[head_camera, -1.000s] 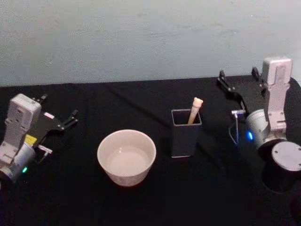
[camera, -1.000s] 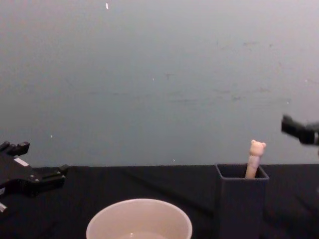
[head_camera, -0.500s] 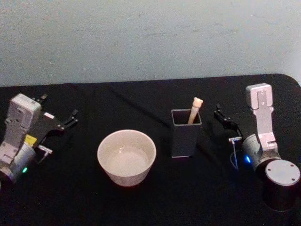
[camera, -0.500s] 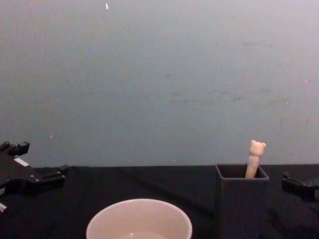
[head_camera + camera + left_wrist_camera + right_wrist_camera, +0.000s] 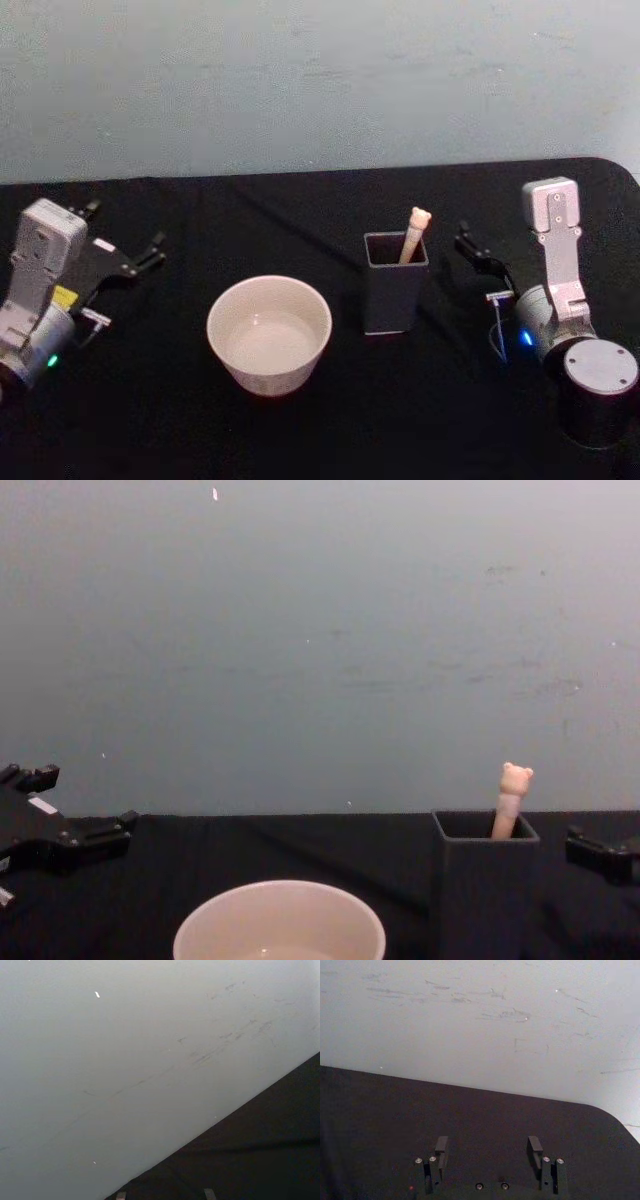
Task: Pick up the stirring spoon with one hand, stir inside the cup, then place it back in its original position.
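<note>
At the right side of the black table (image 5: 300, 430), my right gripper (image 5: 472, 247) is hanging low just beside the dark grey square holder (image 5: 394, 283), fingers spread apart and holding nothing; my wrist view is showing both black fingers (image 5: 441, 1146) standing well apart over bare cloth. The stirring spoon (image 5: 413, 233) is standing tilted inside that holder, its beige bear-head handle (image 5: 514, 792) poking above the rim. The cream-white cup (image 5: 269, 333) is sitting to the holder's left, near it but not touching. At the far left, my left gripper (image 5: 128, 247) is resting parked, its fingers parted and gripping nothing, well apart from the cup.
</note>
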Robot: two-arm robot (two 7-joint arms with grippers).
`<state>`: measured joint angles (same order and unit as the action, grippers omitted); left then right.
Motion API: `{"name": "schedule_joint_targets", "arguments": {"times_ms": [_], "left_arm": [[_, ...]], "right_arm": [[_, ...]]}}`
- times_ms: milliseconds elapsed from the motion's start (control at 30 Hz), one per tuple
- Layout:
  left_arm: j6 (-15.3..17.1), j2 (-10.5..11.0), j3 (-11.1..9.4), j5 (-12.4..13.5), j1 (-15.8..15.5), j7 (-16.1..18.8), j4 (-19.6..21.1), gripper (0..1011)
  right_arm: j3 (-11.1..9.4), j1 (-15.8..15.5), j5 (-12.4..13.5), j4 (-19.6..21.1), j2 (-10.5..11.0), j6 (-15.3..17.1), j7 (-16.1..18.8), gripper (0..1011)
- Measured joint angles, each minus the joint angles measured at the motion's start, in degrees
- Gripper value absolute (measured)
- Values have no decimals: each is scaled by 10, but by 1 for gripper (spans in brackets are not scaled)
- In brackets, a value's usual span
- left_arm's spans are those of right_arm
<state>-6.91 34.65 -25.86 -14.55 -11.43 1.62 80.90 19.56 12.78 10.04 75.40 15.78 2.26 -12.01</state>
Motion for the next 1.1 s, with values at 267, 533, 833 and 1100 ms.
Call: {"name": "schedule_joint_targets", "arguments": {"times_ms": [267,533,833,1100], "left_arm": [[0,0,0,0,0,0,0,1002],[0,0,0,0,0,0,0,1001],[0,0,0,0,0,0,0,1001],[0,0,0,0,0,0,0,1001]], "right_arm": [[0,0,0,0,0,-1,-1,1003],[1,1,0,0,0,-1,-1,1003],[1,1,0,0,0,-2,-1,1003],[1,1,0,0,0,-2,-2,1003]]}}
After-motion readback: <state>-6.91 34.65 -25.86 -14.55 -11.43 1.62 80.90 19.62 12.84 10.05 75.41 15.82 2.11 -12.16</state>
